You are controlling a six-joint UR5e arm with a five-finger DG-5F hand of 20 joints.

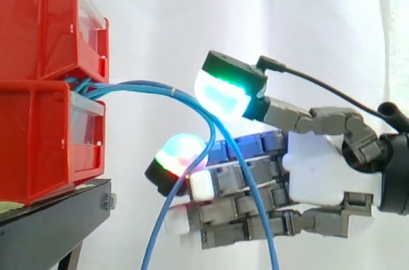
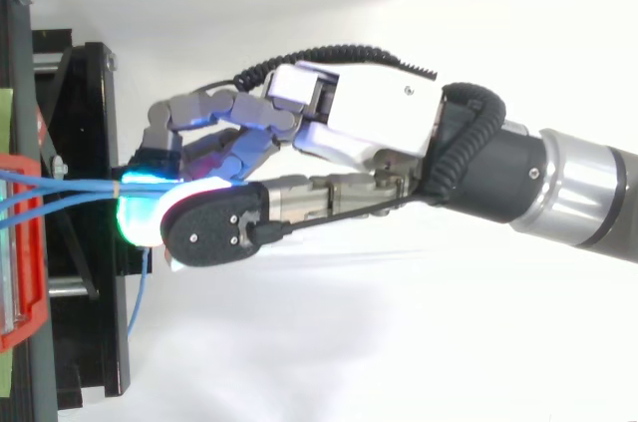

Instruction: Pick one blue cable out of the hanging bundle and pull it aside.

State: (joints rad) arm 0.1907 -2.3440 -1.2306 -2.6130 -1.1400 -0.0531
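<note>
Since the blue cables [image 1: 153, 86] leave the gap between the stacked red bins [image 1: 45, 27] at the left and droop toward the lower middle, we see the hand [image 1: 316, 168] set level at their arc, entering from the right. The hand is open. Its fingers [image 1: 179, 155] are bent under the strands and its thumb [image 1: 223, 94] is held above. The gap brackets the bundle, and nothing looks pinched. One strand [image 1: 167, 209] hangs left of the fingers and another [image 1: 259, 212] crosses in front of them. We judge this a pre-pinch pose. The risk is catching more than one cable.

Two stacked red bins [image 1: 38, 85] sit on a black stand [image 1: 51, 219] before a white curtain [image 1: 287, 15].
</note>
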